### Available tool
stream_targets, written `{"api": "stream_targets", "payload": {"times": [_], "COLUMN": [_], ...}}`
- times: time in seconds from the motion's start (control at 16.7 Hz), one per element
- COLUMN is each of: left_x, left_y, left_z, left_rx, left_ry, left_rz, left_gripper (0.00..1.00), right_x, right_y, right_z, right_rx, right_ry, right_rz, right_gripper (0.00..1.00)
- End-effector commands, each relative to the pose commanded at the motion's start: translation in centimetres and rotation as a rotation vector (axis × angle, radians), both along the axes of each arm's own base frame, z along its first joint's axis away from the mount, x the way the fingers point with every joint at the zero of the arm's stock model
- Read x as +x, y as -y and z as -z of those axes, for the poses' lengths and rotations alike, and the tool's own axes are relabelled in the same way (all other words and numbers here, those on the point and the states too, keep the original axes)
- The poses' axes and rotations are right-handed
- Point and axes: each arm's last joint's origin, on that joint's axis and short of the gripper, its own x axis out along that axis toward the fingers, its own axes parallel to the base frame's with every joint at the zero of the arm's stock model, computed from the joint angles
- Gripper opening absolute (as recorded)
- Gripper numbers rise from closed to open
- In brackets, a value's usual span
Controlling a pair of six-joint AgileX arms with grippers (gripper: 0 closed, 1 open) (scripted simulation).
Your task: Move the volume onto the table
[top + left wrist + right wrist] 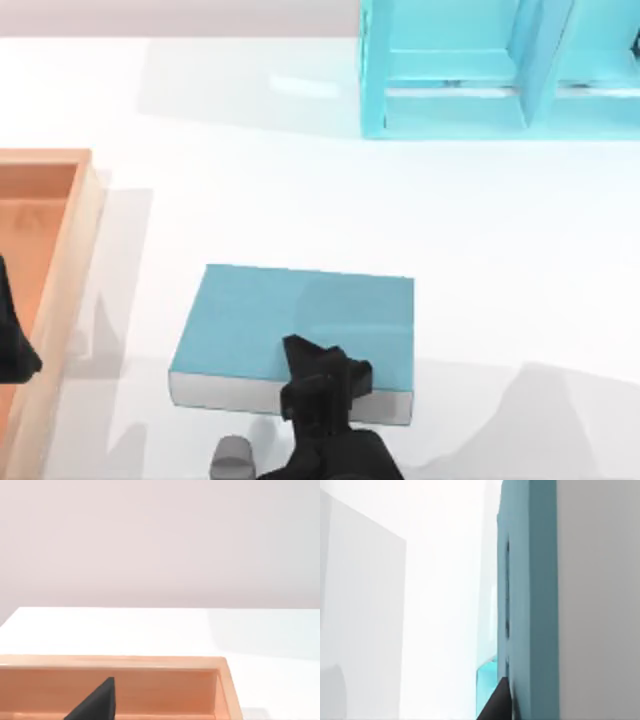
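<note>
Since book (290,325) lies flat on white table (480,260), in front of cyan shelf unit (500,70) and well apart from it, placing is judged not yet done. Right gripper (325,385) is seen at book's near edge, over cover and page side; one finger (495,702) is pressed on cover in right wrist view. Jaws appear closed on book edge, not yet released. Left gripper (12,340) is parked over wooden tray (70,260), left of book; its jaw state cannot be told.
</note>
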Motion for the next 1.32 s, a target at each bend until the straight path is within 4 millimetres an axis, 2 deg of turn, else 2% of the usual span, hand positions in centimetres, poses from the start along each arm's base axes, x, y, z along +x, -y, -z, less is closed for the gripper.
{"api": "stream_targets", "payload": {"times": [0.18, 0.48, 0.78, 1.32], "left_x": [0.0, 0.0, 0.0, 0.0], "left_y": [0.0, 0.0, 0.0, 0.0], "left_z": [0.0, 0.0, 0.0, 0.0], "left_rx": [0.000, 0.000, 0.000, 0.000], "left_ry": [0.000, 0.000, 0.000, 0.000], "left_rz": [0.000, 0.000, 0.000, 0.000], "left_gripper": [1.00, 1.00, 1.00, 1.00], "right_x": [0.1, 0.0, 0.1, 0.1], "right_y": [0.0, 0.0, 0.0, 0.0], "right_z": [0.7, 2.9, 3.2, 3.2], "right_rx": [-0.013, -0.017, -0.003, -0.003], "right_ry": [-0.004, -0.005, -0.004, -0.004], "right_rz": [0.000, -0.002, 0.003, 0.003], "right_gripper": [0.00, 0.00, 0.00, 0.68]}}
